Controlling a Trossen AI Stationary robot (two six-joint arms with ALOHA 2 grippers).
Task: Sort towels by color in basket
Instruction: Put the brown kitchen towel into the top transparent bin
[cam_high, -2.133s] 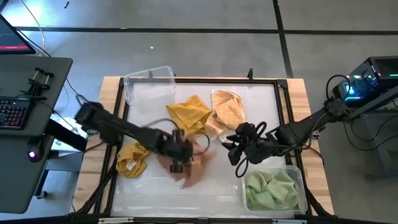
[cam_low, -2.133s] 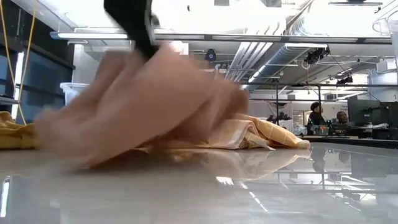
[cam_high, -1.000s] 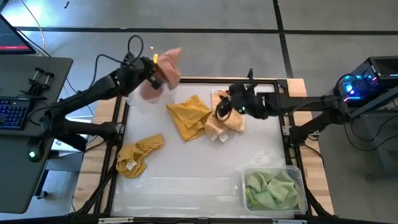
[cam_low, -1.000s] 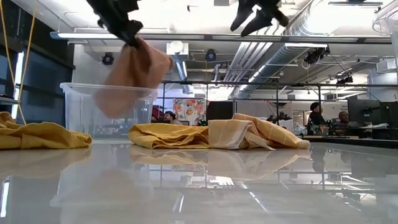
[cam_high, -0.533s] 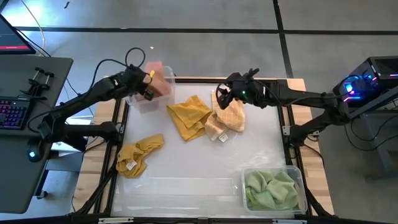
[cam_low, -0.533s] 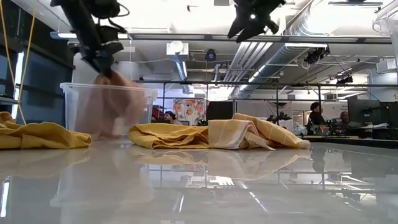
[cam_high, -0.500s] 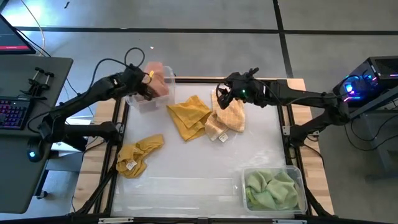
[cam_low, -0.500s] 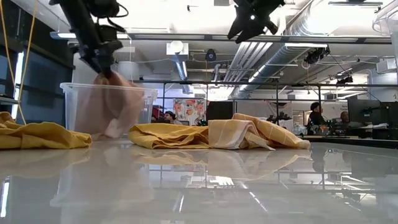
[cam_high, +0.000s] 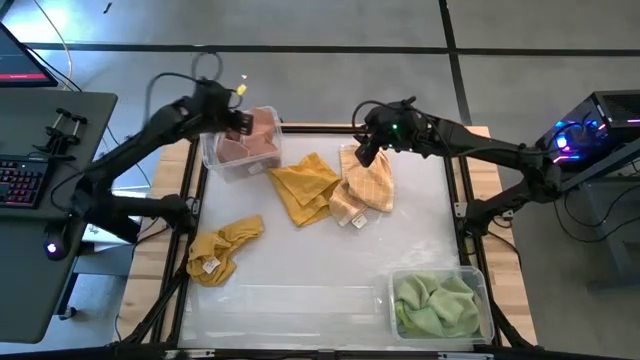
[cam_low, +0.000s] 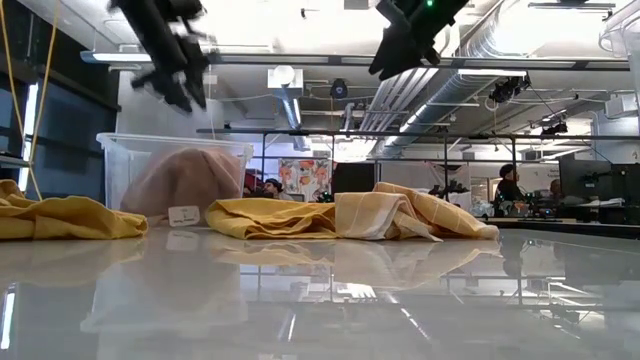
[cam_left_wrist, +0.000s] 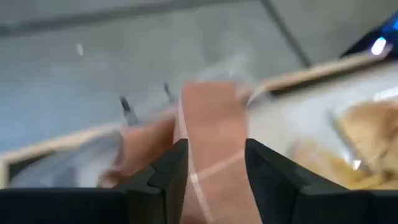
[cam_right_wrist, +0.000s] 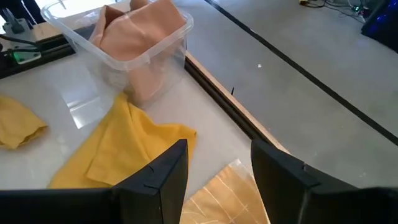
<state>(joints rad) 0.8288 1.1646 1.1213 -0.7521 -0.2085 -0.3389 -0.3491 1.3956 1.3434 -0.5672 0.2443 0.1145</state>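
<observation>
Above the bin (cam_high: 240, 150), left claw (cam_high: 237, 120) hovers open

Soft matt pink cloth towel (cam_high: 250, 140) fills a clear glossy plastic bin (cam_high: 213, 157) beneath the left gripper's (cam_high: 240, 122) parted jaws; the tabletop (cam_high: 320, 270) is glossy white.

You get bright, even overhead light, and the glossy table (cam_low: 320, 300) mirrors the ceiling lamps as pale glare. The left gripper (cam_low: 175, 85) smears with motion blur in the low view, and everything beyond its fingers (cam_left_wrist: 168, 177) in the left wrist view is soft and streaked.
</observation>
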